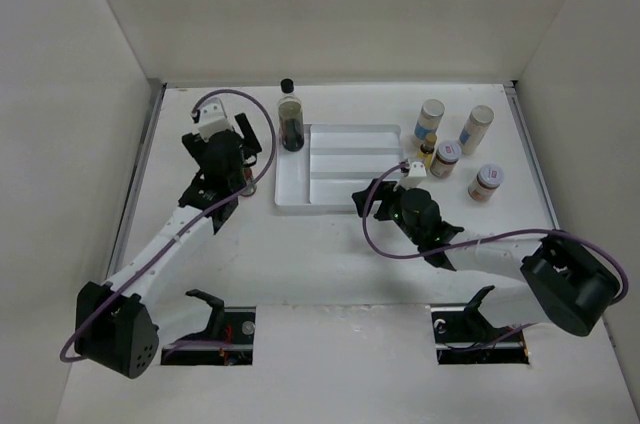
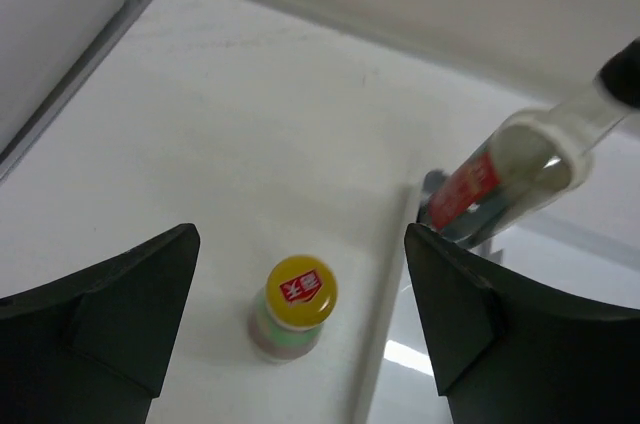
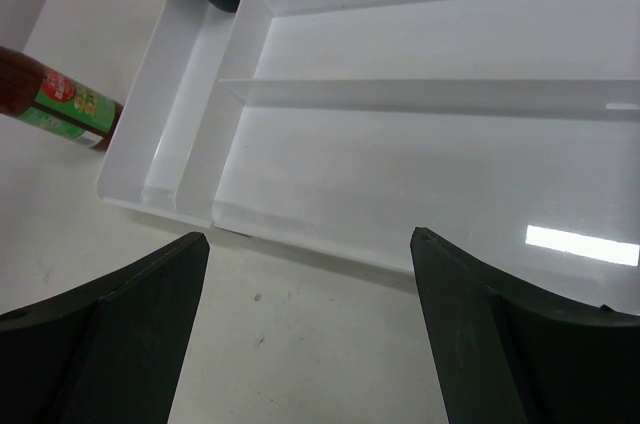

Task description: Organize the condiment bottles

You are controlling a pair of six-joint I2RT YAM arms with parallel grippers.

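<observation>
A green-and-red bottle with a yellow cap [image 2: 295, 309] stands upright on the table just left of the white tray [image 2: 385, 284]. My left gripper [image 2: 300, 344] hangs open above it, one finger on each side and neither touching. A tall clear bottle with a black cap [image 1: 291, 116] stands at the tray's far left end. My right gripper [image 3: 310, 324] is open and empty over the table just before the tray's near edge [image 3: 330, 244]. Right of the tray [image 1: 340, 166] stand white shakers [image 1: 430, 119] [image 1: 477, 127] [image 1: 446, 157] and a small amber bottle [image 1: 427, 152].
Another short labelled shaker [image 1: 486, 182] stands at the far right near the table's raised edge. The tray's long compartments [image 3: 420, 44] hold nothing. White walls close in the table at the back and both sides.
</observation>
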